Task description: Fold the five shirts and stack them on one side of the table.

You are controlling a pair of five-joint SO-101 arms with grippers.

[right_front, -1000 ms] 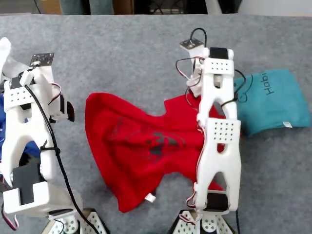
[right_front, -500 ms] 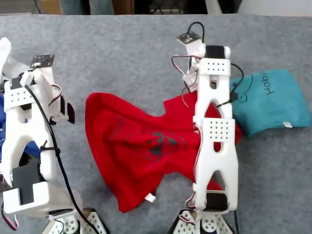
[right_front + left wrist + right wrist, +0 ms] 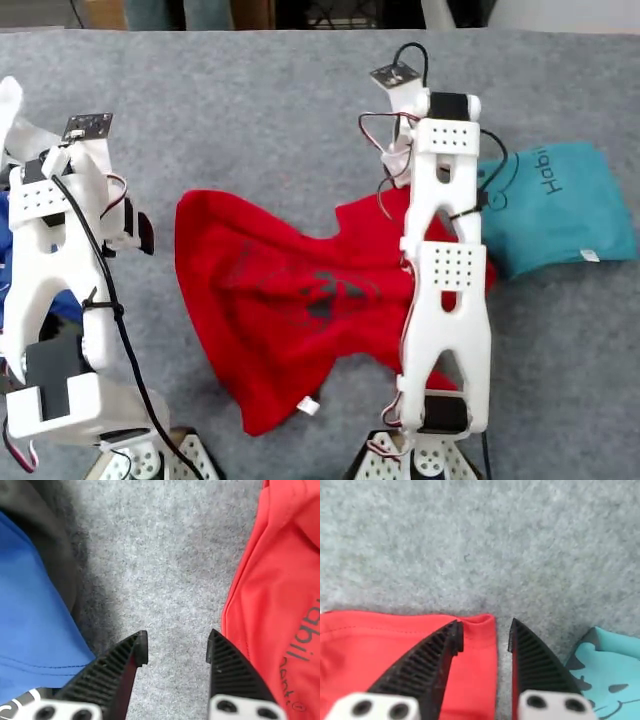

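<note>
One red shirt (image 3: pixel 280 300): limp, light; we'd pinch its corner hem.
Left end effector (image 3: pixel 176 645): parted, empty.
Right end effector (image 3: pixel 485 632): parted, empty.

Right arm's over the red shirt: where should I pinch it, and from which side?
Grip the red shirt by the hemmed corner lying flat under the open right tool. Come straight down from above: bare table borders the corner on two sides, so a finger can likely slip under the edge.
</note>
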